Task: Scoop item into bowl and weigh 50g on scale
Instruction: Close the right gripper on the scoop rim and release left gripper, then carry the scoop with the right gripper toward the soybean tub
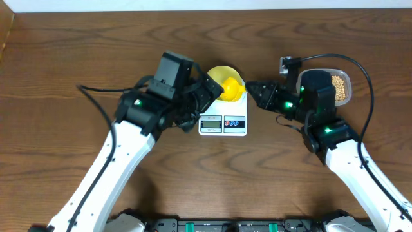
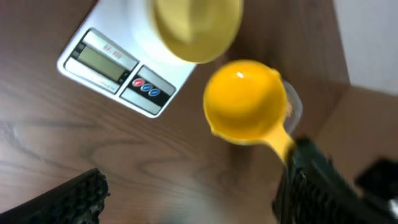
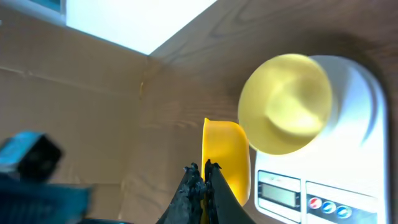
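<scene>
The wooden table (image 1: 64, 96) carries both arms, the left arm (image 1: 122, 148) reaching in from the lower left and the right arm (image 1: 347, 148) from the lower right, their ends meeting over the middle. The white scale (image 1: 223, 122) lies between them, display and buttons toward the robot; the reading is too blurred to make out. A clear tub (image 1: 346, 73) sits at the far right, partly under the right arm. The pale-yellow bowl (image 1: 219, 71) stands on the scale's platform at the end away from the display; what it holds cannot be told. The left gripper (image 2: 186, 196) hangs over the left edge of the scale with its fingers (image 2: 68, 199) spread wide and nothing between them. The right gripper (image 3: 200, 180) has its fingers pinched together at the handle end of a yellow spoon (image 1: 232, 89), whose head, turned on edge in the right wrist view, hangs over the bowl's near right part. The beans (image 1: 340, 89) lie in the tub.
</scene>
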`<state>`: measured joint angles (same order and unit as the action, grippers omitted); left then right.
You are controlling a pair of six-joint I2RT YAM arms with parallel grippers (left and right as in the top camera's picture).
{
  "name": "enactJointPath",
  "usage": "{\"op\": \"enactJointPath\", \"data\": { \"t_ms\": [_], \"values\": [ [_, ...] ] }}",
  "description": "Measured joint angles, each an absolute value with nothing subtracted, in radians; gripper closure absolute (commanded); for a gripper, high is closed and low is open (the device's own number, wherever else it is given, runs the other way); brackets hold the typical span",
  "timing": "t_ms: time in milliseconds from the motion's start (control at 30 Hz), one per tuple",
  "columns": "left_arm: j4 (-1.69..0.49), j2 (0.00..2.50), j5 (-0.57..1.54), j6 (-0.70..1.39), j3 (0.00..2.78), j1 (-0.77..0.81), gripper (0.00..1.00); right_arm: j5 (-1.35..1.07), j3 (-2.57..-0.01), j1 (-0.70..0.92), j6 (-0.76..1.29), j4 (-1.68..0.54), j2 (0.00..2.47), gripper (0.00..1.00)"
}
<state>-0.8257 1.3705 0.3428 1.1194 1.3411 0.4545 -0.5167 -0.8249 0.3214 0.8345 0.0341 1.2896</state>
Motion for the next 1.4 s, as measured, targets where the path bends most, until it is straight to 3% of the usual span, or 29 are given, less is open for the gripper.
{"op": "enactJointPath", "data": {
  "t_ms": [433,767,1033,1400],
  "values": [
    [-0.826,1.327,0.333,0.687,1.341,0.455,0.04,-0.525,-0.844,0.282,0.706,-0.139,1.287,0.99],
    [-0.828,1.327,0.331,0.458,1.341,0.455,0.04,-0.414,-1.033,0.282,0.575,-0.481,1.267,0.98],
    [-0.829,1.327,0.308,0.37,1.341,0.455,0.04,-0.237,-1.147,0.282,0.5,-0.674,1.263,0.99],
    [-0.86,1.327,0.308,0.325,1.341,0.455,0.04,-0.114,-1.187,0.282,0.462,-0.694,1.261,0.98]
  ]
}}
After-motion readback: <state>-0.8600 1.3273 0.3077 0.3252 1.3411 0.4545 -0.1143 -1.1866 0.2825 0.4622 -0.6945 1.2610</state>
